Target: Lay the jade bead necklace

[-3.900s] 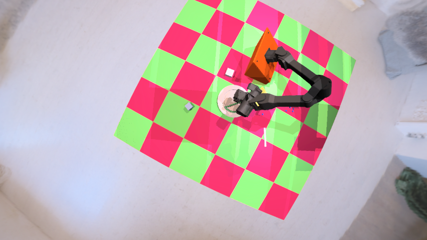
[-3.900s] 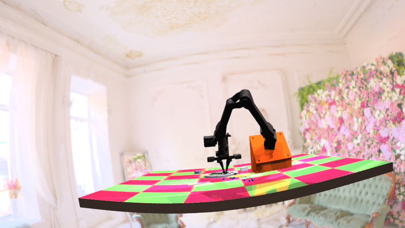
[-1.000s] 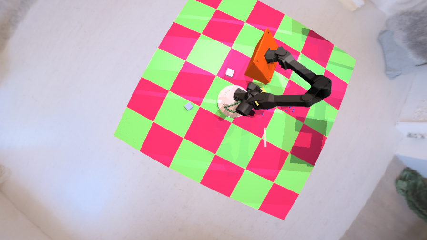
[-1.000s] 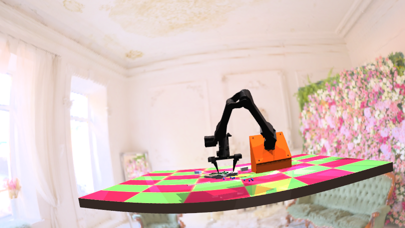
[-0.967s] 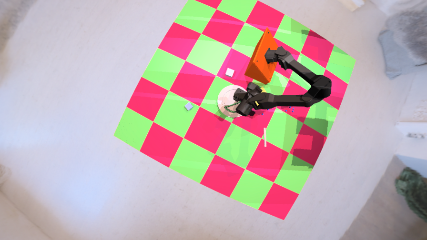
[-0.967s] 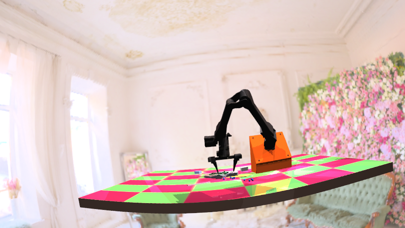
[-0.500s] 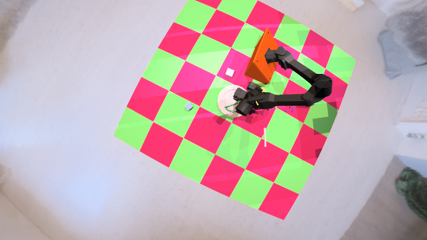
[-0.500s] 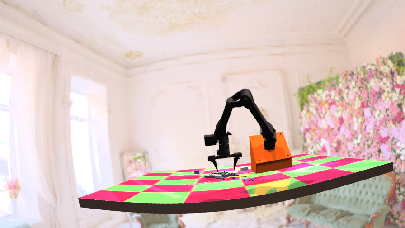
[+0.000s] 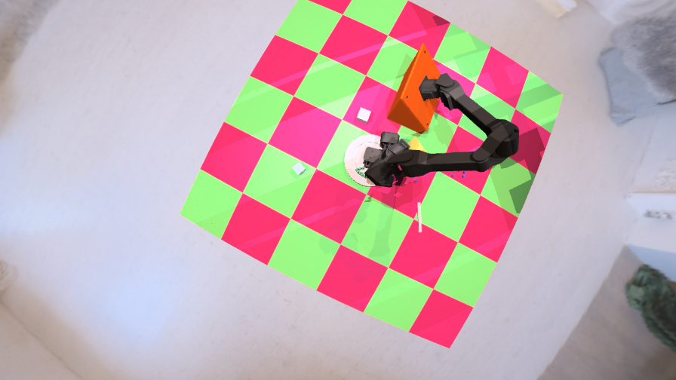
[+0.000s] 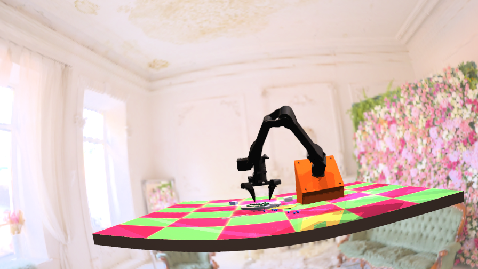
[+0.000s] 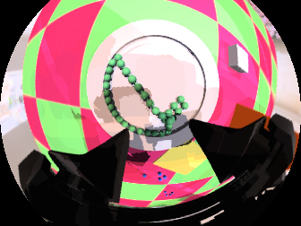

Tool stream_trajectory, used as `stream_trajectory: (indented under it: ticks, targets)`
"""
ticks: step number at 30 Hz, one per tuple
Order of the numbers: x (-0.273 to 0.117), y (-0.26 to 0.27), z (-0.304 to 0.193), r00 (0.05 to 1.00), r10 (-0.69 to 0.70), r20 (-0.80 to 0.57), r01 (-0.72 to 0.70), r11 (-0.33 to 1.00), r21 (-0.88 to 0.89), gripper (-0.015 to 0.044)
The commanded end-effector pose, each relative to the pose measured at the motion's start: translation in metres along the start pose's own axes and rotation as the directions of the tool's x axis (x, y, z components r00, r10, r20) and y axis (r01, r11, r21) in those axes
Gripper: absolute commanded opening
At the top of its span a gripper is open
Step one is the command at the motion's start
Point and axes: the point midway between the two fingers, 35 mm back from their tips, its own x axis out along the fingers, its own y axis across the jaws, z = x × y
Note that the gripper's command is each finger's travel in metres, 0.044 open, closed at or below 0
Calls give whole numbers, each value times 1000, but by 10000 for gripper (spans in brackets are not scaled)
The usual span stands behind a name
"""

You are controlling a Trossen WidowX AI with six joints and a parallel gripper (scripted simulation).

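Note:
The round bead board (image 9: 348, 163) (image 10: 245, 209) (image 11: 98, 67) is pale with a thin circular groove. The jade bead necklace (image 9: 360, 171) (image 11: 132, 79) lies on it. In the wrist view its beads follow the groove along the left and lower left. Another stretch cuts straight across the inside, from upper left to a bunch at the lower right, where a small loop points inward. The upper and right groove shows no beads. My gripper (image 10: 262, 200) (image 11: 159, 127) is open and empty, pointing down just above the board, its fingertips either side of the bunched beads in the wrist view. The arm hides part of the board in the top view.
A white block (image 9: 363, 114) (image 11: 239, 58) and a pale blue block (image 9: 298, 168) (image 10: 233, 203) lie around the board. A yellow piece (image 9: 416, 144) (image 11: 181, 159), small blue beads (image 11: 161, 176) and a white stick (image 9: 419, 217) lie nearby. The orange arm base (image 9: 416, 94) (image 10: 319, 180) stands behind.

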Motion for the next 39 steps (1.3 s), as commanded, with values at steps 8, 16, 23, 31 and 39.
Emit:
stream_trajectory:
  ticks: [8, 16, 23, 31, 39]
  targets:
    - [-21, 35, 78, 1000, 0, 8, 7, 612, -790, 120]
    - [-21, 36, 79, 1000, 0, 8, 6, 602, -798, 120]
    - [-21, 36, 79, 1000, 0, 8, 6, 602, -798, 120]
    - [-6, 36, 79, 1000, 0, 7, 6, 602, -798, 120]
    - [-10, 37, 79, 1000, 5, 11, 6, 600, -800, 120]
